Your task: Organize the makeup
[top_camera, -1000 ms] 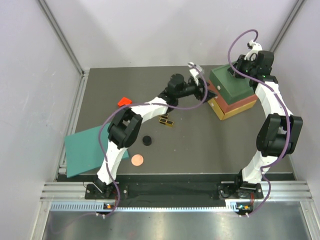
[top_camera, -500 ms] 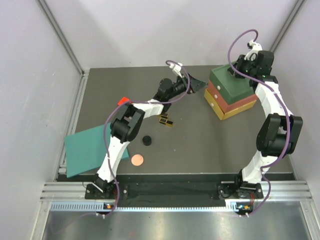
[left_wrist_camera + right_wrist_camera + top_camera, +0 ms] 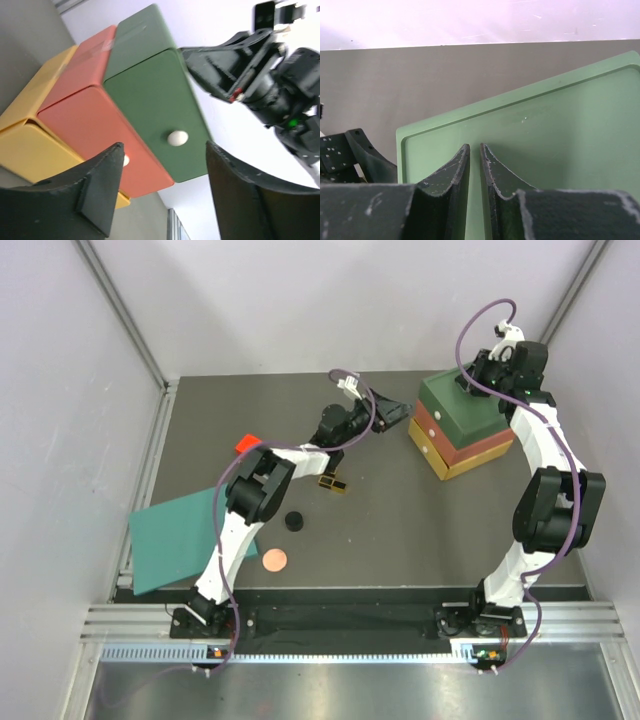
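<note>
My left gripper hangs open just left of the stacked drawer box, nothing between its fingers. In the left wrist view it faces the green drawer's white knob, with the red drawer and yellow drawer beside it. My right gripper rests over the box's green top, jaws shut to a thin slit and empty. On the mat lie a black-gold palette, a black round compact, a copper disc and an orange-red item.
A large teal sheet overhangs the mat's left edge. Metal rails run along the left side and the near edge. The back wall stands close behind the drawer box. The left gripper's finger shows at the right wrist view's lower left.
My left gripper has drawn back slightly from the drawer box front and its wrist has rolled. The right arm and the makeup on the mat have not moved.
</note>
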